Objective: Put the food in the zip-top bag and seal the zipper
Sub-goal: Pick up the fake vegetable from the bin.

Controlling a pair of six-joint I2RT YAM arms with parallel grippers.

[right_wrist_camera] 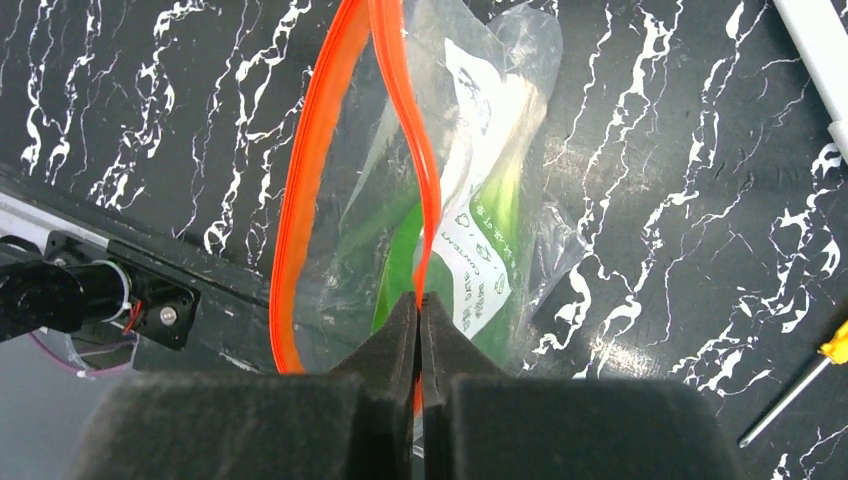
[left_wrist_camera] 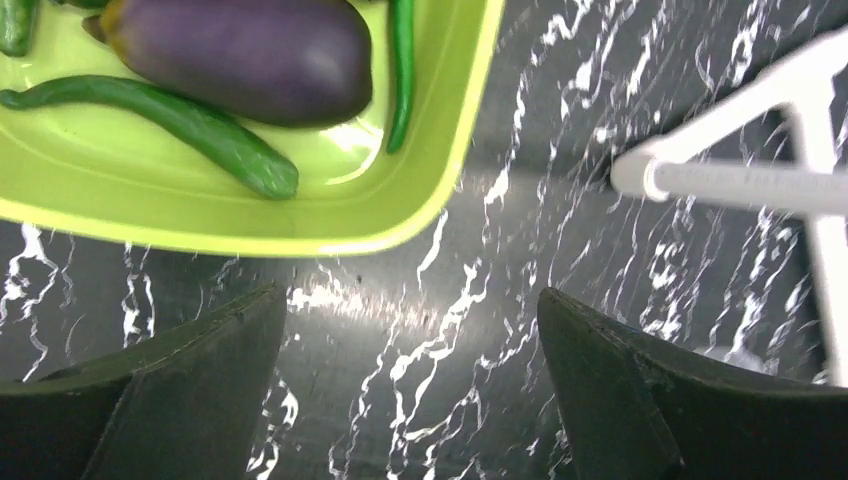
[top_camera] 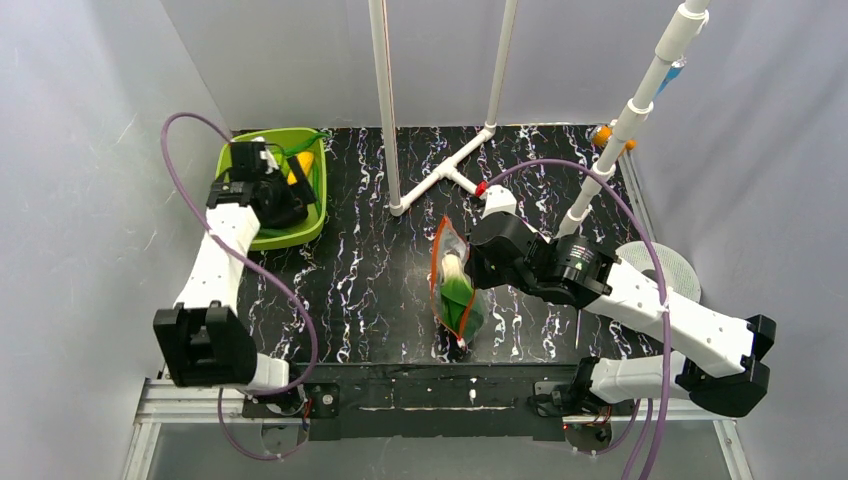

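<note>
Filling stage. Right pincer [right_wrist_camera: 418, 305] is clamped on the zipper [right_wrist_camera: 432, 195], holding the zip-top bag [right_wrist_camera: 500, 120] with its mouth open and the leafy green [right_wrist_camera: 400, 260] inside. Left pincer [left_wrist_camera: 410, 320] is spread wide and empty beside the tray [left_wrist_camera: 425, 150] — the eggplant [left_wrist_camera: 240, 55] there wants gripping next.

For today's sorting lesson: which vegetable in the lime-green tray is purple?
The eggplant, plump and dark purple; the long pods beside it in the tray are slim and green.
</note>
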